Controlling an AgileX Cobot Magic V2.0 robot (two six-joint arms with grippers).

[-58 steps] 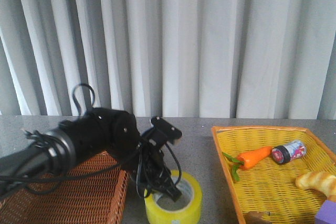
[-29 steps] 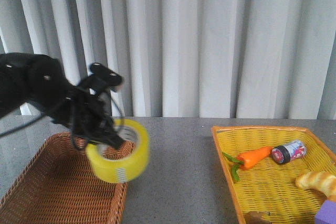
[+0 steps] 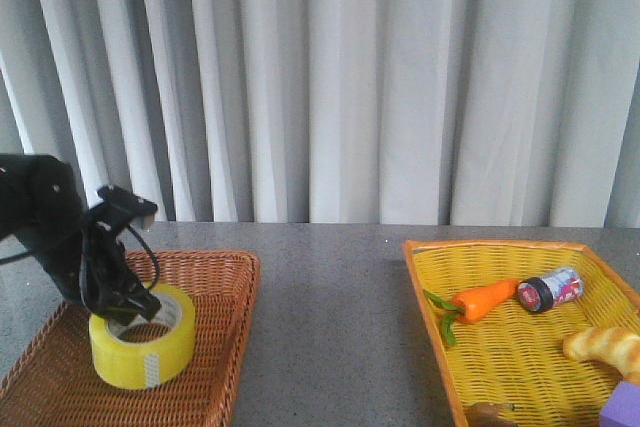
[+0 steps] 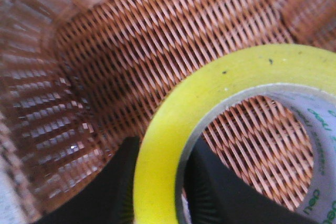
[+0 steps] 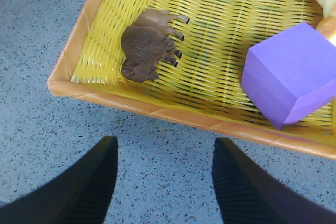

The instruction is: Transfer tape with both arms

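Observation:
The yellow tape roll [image 3: 142, 349] sits in the brown wicker basket [image 3: 215, 347] at the left of the front view. My left gripper [image 3: 135, 305] is shut on its wall, one finger inside the white core and one outside. In the left wrist view the tape [image 4: 210, 93] fills the lower right over the basket weave [image 4: 131, 51], and the gripper [image 4: 160, 195] clamps its rim. My right gripper [image 5: 163, 182] is open and empty over the grey table, just short of the yellow basket's edge [image 5: 173, 114]. It is out of the front view.
The yellow basket [image 3: 425, 292] at the right holds a toy carrot [image 3: 480, 299], a small black-capped jar [image 3: 548, 289] and a bread piece [image 3: 603, 345]. The right wrist view shows a brown toy animal [image 5: 149, 45] and a purple block [image 5: 291, 74] in it. Grey curtains hang behind.
My left arm lifted the tape off the table's middle, swung it left and lowered it into the brown basket, still gripped.

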